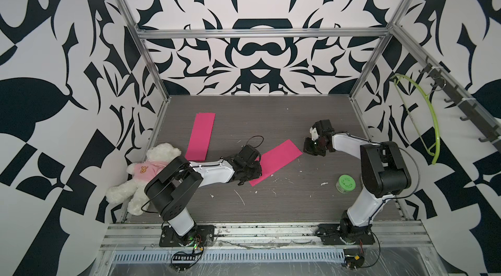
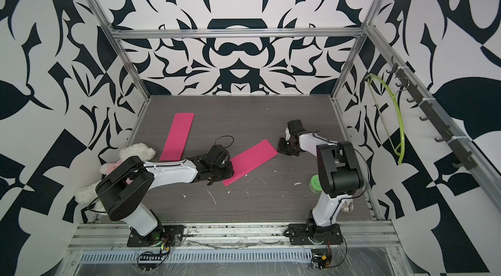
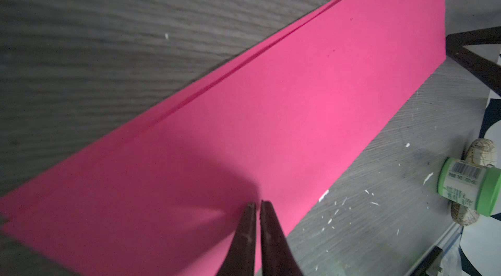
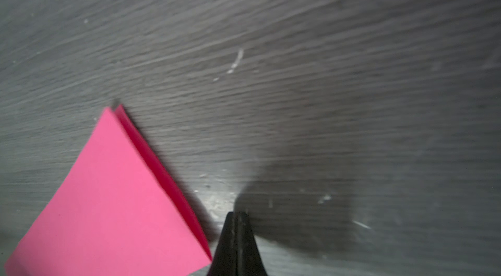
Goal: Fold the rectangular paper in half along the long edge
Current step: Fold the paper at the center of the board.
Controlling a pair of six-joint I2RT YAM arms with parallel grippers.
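Note:
A pink paper (image 1: 275, 162) lies aslant on the grey table in both top views (image 2: 250, 162), as a long narrow strip folded in two layers. In the left wrist view the paper (image 3: 271, 125) shows its upper layer's long edge a little short of the lower one. My left gripper (image 1: 250, 177) is over the strip's near end, its tips (image 3: 256, 204) just above the pink surface, shut with only a thin slit and nothing in it. My right gripper (image 1: 311, 149) is beside the far end, shut and empty (image 4: 237, 213). There the paper's corner (image 4: 122, 193) gapes slightly.
A second pink strip (image 1: 200, 136) lies flat at the back left. A white teddy bear (image 1: 151, 171) in a pink shirt sits by the left wall. A green jar (image 1: 346, 183) stands near the right arm's base. A green hanger (image 1: 431, 122) hangs on the right wall.

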